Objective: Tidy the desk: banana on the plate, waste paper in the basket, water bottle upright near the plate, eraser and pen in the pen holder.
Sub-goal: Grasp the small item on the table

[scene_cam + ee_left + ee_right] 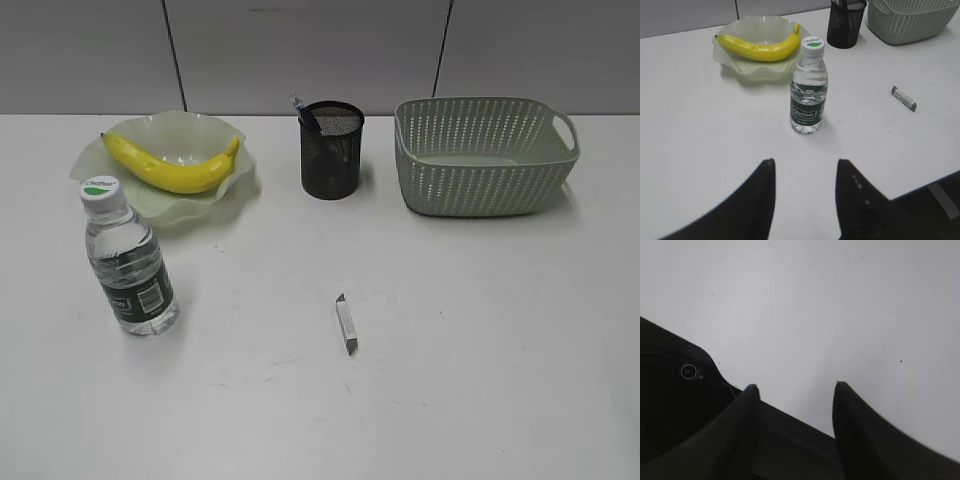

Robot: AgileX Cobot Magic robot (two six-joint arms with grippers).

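The banana lies in the pale green plate at the back left of the desk. The water bottle stands upright in front of the plate. A pen sticks out of the black mesh pen holder. A small grey-white eraser lies on the desk mid-front. The basket stands at the back right; no waste paper is visible. No gripper shows in the exterior view. My left gripper is open and empty, short of the bottle. My right gripper is open and empty.
The left wrist view shows the banana, plate, pen holder, basket and eraser. The desk's front edge runs at the lower right there. The right wrist view shows only white desk and a dark part.
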